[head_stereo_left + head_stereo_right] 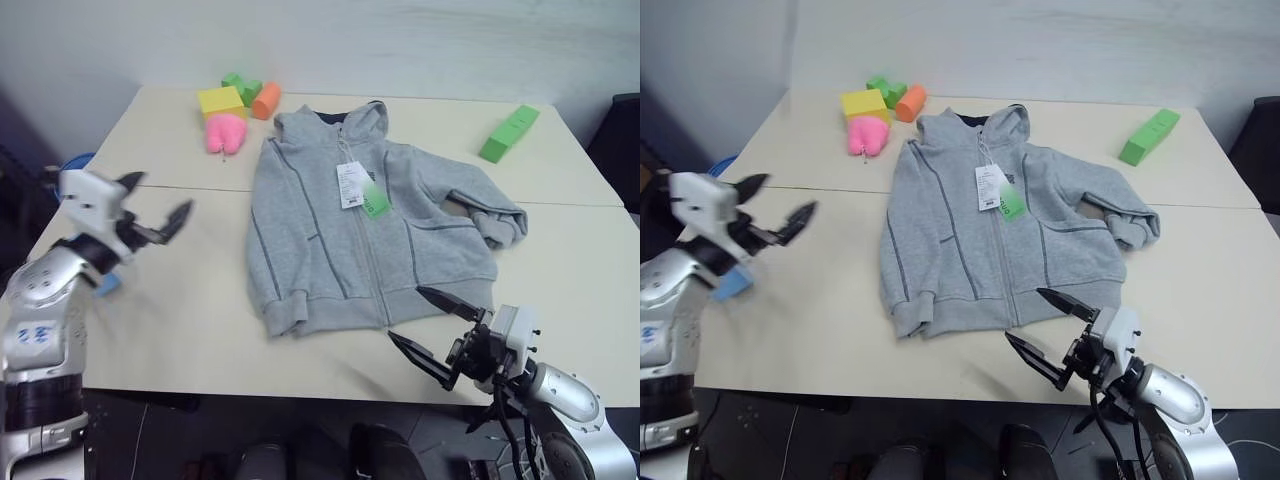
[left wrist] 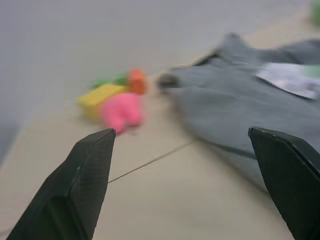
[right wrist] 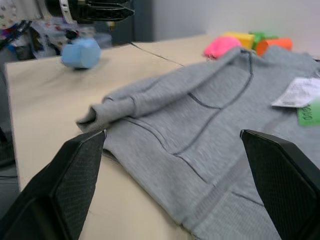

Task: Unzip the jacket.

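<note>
Nearest us, our right gripper (image 1: 437, 325) hangs at the worktop (image 1: 180, 310) edge, jaws wide and empty, just short of the hem of the jacket (image 1: 350, 230). The jacket lies flat, still zipped, its zip running away from us toward the hood. Our left gripper (image 1: 160, 212), also wide and empty, hovers well off to its side.

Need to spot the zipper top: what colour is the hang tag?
White with a green part, clearest in the left eye view.
</note>
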Controlling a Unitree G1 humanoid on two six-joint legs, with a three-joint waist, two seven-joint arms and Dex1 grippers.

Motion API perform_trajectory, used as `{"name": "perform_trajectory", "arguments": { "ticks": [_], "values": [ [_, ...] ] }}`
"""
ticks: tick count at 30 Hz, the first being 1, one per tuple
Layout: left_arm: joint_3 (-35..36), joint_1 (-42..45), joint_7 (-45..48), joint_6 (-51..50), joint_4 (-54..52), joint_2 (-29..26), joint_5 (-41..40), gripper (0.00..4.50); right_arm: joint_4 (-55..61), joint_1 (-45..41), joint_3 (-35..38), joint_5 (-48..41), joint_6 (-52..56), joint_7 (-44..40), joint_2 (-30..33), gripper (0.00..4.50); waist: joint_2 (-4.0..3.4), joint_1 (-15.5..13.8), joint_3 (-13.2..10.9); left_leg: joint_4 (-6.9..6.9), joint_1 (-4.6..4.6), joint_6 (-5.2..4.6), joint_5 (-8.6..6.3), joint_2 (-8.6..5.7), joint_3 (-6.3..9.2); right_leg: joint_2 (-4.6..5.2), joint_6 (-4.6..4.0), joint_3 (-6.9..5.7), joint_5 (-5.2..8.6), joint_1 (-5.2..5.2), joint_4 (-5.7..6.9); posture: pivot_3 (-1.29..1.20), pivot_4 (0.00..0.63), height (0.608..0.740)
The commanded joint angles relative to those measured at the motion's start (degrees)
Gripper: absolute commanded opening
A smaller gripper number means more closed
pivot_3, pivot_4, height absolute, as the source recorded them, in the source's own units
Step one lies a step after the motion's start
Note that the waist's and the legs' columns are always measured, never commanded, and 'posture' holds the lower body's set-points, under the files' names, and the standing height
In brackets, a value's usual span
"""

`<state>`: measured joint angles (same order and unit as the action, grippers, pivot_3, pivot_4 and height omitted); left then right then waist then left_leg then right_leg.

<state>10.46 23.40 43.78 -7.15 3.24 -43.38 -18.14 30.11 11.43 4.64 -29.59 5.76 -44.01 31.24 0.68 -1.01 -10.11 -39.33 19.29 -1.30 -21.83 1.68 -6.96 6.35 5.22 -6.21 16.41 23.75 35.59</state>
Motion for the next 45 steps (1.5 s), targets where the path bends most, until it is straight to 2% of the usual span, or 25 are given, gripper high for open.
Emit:
{"name": "perform_trajectory", "arguments": {
  "ticks": [1, 3, 5, 10, 13, 15, 20, 25, 30, 33, 38, 39, 45],
  "values": [
    [-8.55, 5.06, 15.2, 9.5, 9.05, -4.15, 5.81, 4.47, 4.74, -2.59, -3.13, 2.88, 5.45, 2.89, 1.71, 4.5, -0.02, 0.63, -0.01, 0.0, 0.0, 0.02, -0.01, 0.04, -0.02, -0.01, -0.02, 0.02, 0.01, 0.02, 0.02, 0.0, 0.15, 0.74],
    [-13.57, 9.88, 20.26, 15.95, 16.93, -5.25, 10.52, 4.47, 4.06, -4.96, -6.51, 7.2, 6.93, 3.79, 2.28, 4.5, -0.04, 1.13, -0.02, 0.0, 0.05, 0.08, 0.0, 0.09, -0.06, -0.35, -0.07, -0.01, 0.04, 0.08, 0.02, 0.0, 0.15, 0.74],
    [-17.28, 13.87, 23.51, 22.39, 24.3, -5.17, 14.32, 4.47, 1.06, -6.85, -9.77, 12.88, 3.38, 3.01, 2.56, 4.5, -0.04, 1.16, -0.03, 0.0, 0.1, 0.11, 0.02, 0.08, -0.11, -0.5, -0.09, 0.01, 0.05, 0.14, 0.03, 0.0, 0.15, 0.74],
    [-18.53, 21.49, 26.6, 28.47, 36.54, -2.21, 15.76, 4.47, -6.24, -11.81, -16.3, 22.24, -0.21, 4.95, -0.12, 4.5, -0.02, 1.09, -0.03, -0.07, 0.3, 0.07, 0.04, 0.08, -0.15, -0.56, -0.08, 0.04, 0.05, 0.28, 0.06, 0.0, 0.15, 0.74],
    [-19.26, 23.94, 28.34, 32.14, 42.41, -2.84, 17.93, 4.47, -8.44, -14.28, -20.02, 24.64, 1.36, 4.62, -1.85, 4.5, -0.01, 1.19, -0.03, -0.62, 1.07, 0.05, 0.03, 0.07, -0.1, -0.58, -0.05, -0.01, 0.03, 0.95, 0.36, 0.0, 0.15, 0.74],
    [-19.55, 25.16, 28.11, 33.9, 45.66, -2.78, 19.16, 4.47, -9.99, -15.48, -22.21, 26.22, 2.16, 4.28, -2.5, 4.5, -0.01, 1.26, -0.03, -0.71, 1.13, 0.05, 0.03, 0.04, -0.09, -0.62, -0.03, -0.06, 0.02, 0.95, 0.37, 0.0, 0.15, 0.74],
    [-19.86, 26.72, 22.44, 38.49, 49.78, 1.84, 21.36, 4.47, -14.87, -18.91, -24.9, 31.97, 4.98, 7.37, -4.87, 4.5, 0.01, 1.03, -0.01, -0.78, 1.03, 0.0, 0.05, 0.15, 0.03, -0.56, 0.01, -0.07, 0.0, 0.76, 0.39, 0.0, 0.15, 0.74],
    [-21.4, 26.8, 21.44, 41.71, 50.85, 5.35, 23.34, 4.47, -16.23, -20.22, -25.79, 32.72, 7.16, 6.39, -5.05, 4.5, 0.06, 0.89, 0.08, -0.78, 1.01, -0.13, 0.13, 0.05, 0.13, -0.33, 0.09, -0.11, -0.05, 0.68, 0.43, 0.0, 0.15, 0.74],
    [-22.42, 26.96, 23.9, 43.38, 51.9, 7.95, 23.65, 4.5, -16.79, -21.41, -23.94, 32.8, 7.88, 7.65, -4.62, 2.94, 0.07, 0.83, 0.1, -0.79, 0.95, -0.2, 0.16, -0.04, 0.19, -0.21, 0.1, -0.22, -0.06, 0.58, 0.45, 0.0, 0.15, 0.74],
    [-22.56, 25.33, 29.74, 41.57, 50.48, 10.56, 20.71, 3.89, -16.44, -21.16, -21.31, 33.19, 7.12, 8.69, -2.7, 1.92, 0.01, 0.61, 0.13, -0.79, 0.97, -0.28, 0.17, -0.14, 0.21, -0.09, 0.14, -0.28, -0.08, 0.56, 0.46, 0.0, 0.15, 0.74],
    [-23.61, 20.04, 35.96, 35.62, 43.05, 16.24, 16.04, 2.27, -11.41, -16.04, -13.85, 30.75, 7.54, 7.82, 2.62, 0.21, -0.05, -0.47, 0.16, -0.84, 1.04, -0.58, 0.02, -0.33, 0.25, 0.11, 0.22, -0.34, -0.12, 0.53, 0.39, 0.0, 0.15, 0.74],
    [-23.81, 18.75, 36.29, 33.42, 40.61, 17.84, 14.79, 2.0, -9.59, -13.83, -11.42, 29.72, 8.1, 7.21, 4.1, 0.0, -0.06, -0.62, 0.17, -0.85, 1.04, -0.62, 0.0, -0.39, 0.29, 0.15, 0.25, -0.37, -0.14, 0.51, 0.38, 0.0, 0.15, 0.74],
    [-25.27, 14.14, 35.47, 22.63, 28.76, 25.93, 10.26, 0.05, -1.79, 0.98, 5.2, 24.65, 11.28, 4.14, 10.81, 0.0, -0.21, -1.49, 0.2, -1.09, 1.1, -1.13, -0.27, -0.73, 0.81, 0.31, 0.56, -0.6, -0.31, -0.11, -0.2, 0.0, 0.15, 0.74]
  ]
}}
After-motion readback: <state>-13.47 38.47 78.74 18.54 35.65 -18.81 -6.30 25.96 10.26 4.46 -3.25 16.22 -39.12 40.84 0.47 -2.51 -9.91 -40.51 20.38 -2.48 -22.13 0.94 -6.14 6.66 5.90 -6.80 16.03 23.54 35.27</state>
